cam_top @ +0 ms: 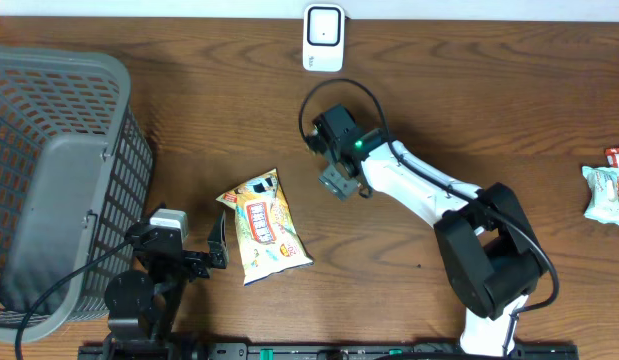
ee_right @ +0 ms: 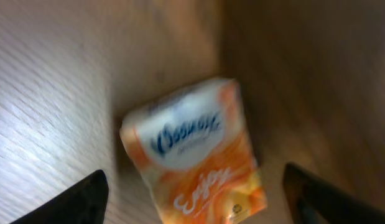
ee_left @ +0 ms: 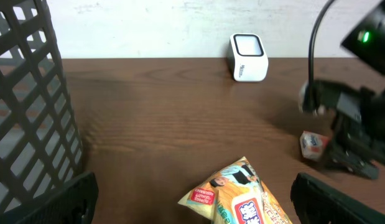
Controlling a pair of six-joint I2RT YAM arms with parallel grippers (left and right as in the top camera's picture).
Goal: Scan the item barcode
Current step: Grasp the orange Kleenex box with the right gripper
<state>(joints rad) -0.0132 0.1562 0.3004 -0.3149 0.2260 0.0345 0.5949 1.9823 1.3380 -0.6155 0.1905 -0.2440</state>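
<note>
Finds the right gripper (cam_top: 336,182) at the middle of the overhead frame, fingers spread wide and clamping nothing, with the orange-and-white tissue pack (ee_right: 192,155) loose between them, touching neither finger in the blurred wrist view; cannot tell whether flat on the wooden table (cam_top: 469,90) or just off it. Places the barcode scanner (cam_top: 322,38) at the top centre, well apart from the pack. Notes the left gripper (cam_top: 211,255) at the lower left, likewise fully open and empty, just beside a yellow snack bag (cam_top: 264,228), with a grey mesh basket (cam_top: 59,62) filling the left edge. Takes the scan as still to do, judging from the gap between pack and scanner. Risks from here: closing on a tilted pack and squeezing the soft wrapper askew, so losing it on the lift; presenting it with the barcode face turned away or hidden under a finger, giving no read; swinging wide and knocking the scanner over; mistaking the nearby snack bag for the item
</note>
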